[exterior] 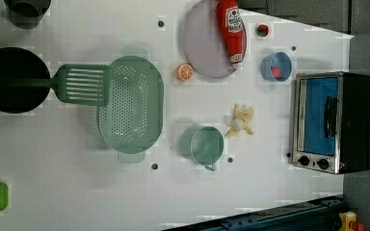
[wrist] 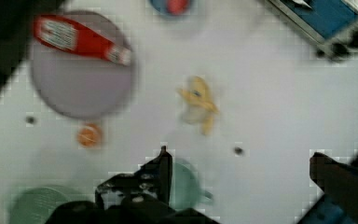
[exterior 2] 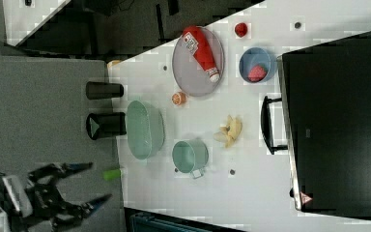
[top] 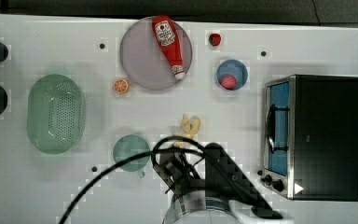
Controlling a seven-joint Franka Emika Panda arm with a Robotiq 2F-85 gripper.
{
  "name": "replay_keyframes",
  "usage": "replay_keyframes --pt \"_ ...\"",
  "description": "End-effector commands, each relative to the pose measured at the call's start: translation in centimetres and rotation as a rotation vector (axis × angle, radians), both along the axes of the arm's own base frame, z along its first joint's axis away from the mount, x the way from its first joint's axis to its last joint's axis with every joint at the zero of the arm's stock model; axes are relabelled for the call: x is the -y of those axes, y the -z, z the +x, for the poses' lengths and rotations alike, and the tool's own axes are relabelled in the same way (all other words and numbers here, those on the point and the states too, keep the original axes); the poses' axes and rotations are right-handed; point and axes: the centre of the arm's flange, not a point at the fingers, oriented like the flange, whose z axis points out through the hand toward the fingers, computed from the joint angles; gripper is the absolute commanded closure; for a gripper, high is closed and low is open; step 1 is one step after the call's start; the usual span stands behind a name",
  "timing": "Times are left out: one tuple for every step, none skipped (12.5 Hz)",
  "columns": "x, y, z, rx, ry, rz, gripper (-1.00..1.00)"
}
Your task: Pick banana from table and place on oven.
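One ketchup bottle [top: 168, 43], red, white label, wording probably illegible.

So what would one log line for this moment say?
stage: before pickup | banana: lying on table, between green cup and oven | gripper: fingers open, empty, off the table

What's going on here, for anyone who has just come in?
A robot arm is set to move a banana onto the oven. Nothing is held yet: the gripper is open and hangs clear of the table. The peeled banana lies on the table between a green cup and the oven, touching neither. A ketchup bottle rests on a plate farther off. The oven's black top is bare.
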Motion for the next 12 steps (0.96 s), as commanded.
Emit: replay_keyframes --pt "1.0 9.0 4.3 -0.150 0.037 0.006 -1.00" --pt "1.0 10.7 5.2 -0.151 0.036 0.006 -1.00" --pt "1.0 12.7 6.0 -0.154 0.035 0.006 -1.00" --pt "1.0 14.9 6.8 -0.157 0.034 0.006 -1.00" --pt "1.0 17.1 7.5 -0.159 0.033 0.006 -1.00" --pt "1.0 19.3 8.2 -0.158 0.032 0.006 -1.00" --pt "1.0 21.5 8.8 -0.152 0.031 0.006 -1.00" --pt "1.0 23.7 9.3 -0.147 0.031 0.007 -1.00" --pt "1.0 26.0 9.6 -0.147 0.030 0.007 -1.00" --pt "1.0 28.3 9.8 -0.150 0.029 0.007 -1.00" --pt "1.0 30.6 9.9 -0.158 0.029 0.007 -1.00" --pt "1.0 32.9 10.0 -0.174 0.030 0.008 -1.00"
